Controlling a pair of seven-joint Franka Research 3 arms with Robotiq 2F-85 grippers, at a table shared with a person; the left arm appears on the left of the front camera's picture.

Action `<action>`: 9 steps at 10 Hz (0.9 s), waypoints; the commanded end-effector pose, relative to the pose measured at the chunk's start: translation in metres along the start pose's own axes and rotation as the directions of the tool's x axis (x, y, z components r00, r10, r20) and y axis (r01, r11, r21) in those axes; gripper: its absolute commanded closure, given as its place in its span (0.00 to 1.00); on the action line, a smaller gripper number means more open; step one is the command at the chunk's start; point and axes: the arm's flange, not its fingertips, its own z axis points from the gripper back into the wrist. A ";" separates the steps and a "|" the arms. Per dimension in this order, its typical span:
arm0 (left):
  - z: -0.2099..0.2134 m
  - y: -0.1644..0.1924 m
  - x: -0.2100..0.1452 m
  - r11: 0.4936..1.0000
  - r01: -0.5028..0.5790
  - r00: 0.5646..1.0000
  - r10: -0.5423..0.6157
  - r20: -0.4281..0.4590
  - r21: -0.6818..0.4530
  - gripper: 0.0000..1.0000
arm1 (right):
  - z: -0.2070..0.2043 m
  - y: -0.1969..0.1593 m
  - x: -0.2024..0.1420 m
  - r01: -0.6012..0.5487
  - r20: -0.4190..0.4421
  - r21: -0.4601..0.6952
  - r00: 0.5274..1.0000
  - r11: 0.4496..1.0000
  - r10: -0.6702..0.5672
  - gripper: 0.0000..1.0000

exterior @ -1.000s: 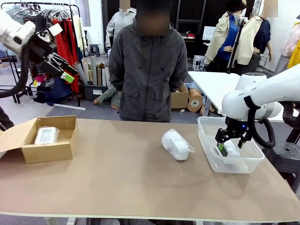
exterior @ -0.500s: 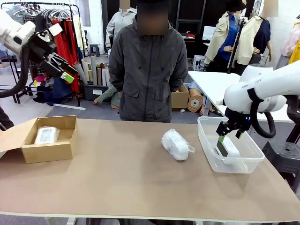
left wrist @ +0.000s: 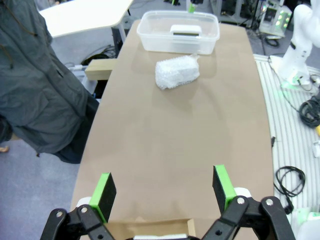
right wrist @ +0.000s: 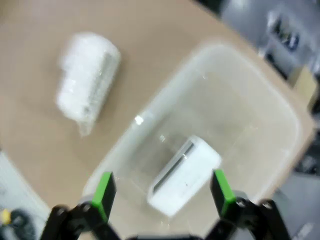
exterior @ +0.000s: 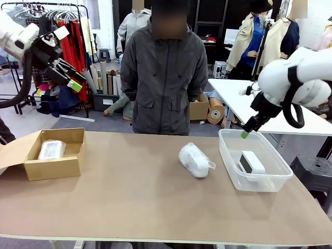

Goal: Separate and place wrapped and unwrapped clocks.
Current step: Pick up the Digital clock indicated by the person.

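Because the bare clock [exterior: 251,162] lies in the tub [exterior: 262,184], the right gripper [exterior: 246,132] hangs above, spread and empty; 1 wrapped clock [exterior: 194,160] waits mid-table.

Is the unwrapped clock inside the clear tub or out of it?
Inside. The unwrapped clock lies on the floor of the clear tub, within its walls; the open right gripper hangs above, not touching it.

- Cardboard box [exterior: 54,168] at the left of the table [exterior: 129,207] holds a wrapped clock [exterior: 52,149].
- Second wrapped clock [exterior: 194,160] lies mid-table.
- Bare clock [exterior: 251,162] lies in the plastic tub [exterior: 226,151]; right gripper [exterior: 245,133] hangs above its far rim.
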 end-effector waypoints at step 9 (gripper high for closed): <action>0.001 -0.002 0.000 1.000 0.011 1.000 -0.011 0.002 -0.004 0.00 | 0.068 0.002 0.045 -0.508 0.492 0.155 0.784 0.847 0.379 0.00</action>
